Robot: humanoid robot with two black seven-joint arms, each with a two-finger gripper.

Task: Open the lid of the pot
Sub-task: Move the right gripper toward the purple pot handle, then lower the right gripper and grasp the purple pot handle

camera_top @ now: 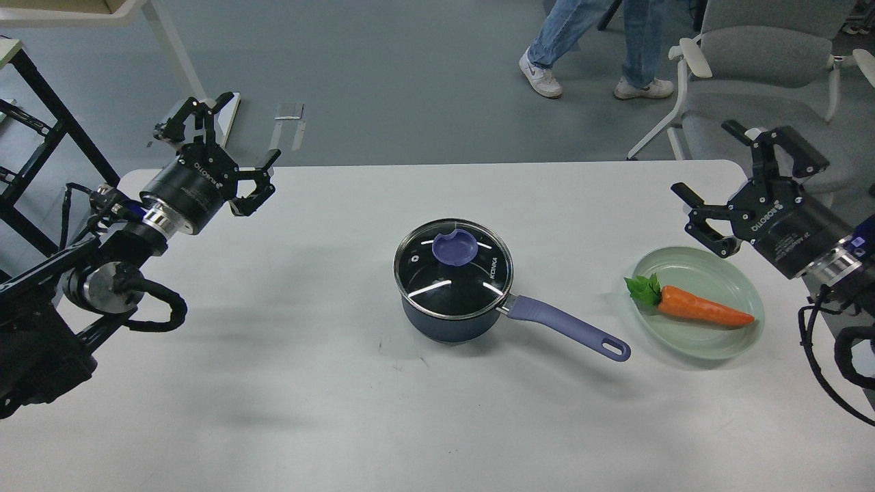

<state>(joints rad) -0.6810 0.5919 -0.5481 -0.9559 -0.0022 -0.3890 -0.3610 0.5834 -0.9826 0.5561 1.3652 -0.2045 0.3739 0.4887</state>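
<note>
A dark blue pot (444, 321) stands at the middle of the white table, its purple handle (567, 328) pointing to the front right. A glass lid (453, 273) with a purple knob (455, 247) sits closed on it. My left gripper (219, 147) is open and empty, over the table's back left corner, far left of the pot. My right gripper (742, 167) is open and empty, above the table's right edge, behind the plate.
A pale green plate (724, 270) with a toy carrot (697, 306) lies right of the pot. A grey chair (765, 96) stands behind the table's right corner. A person's legs (588, 41) move on the floor behind. A black rack (27, 137) stands at the left.
</note>
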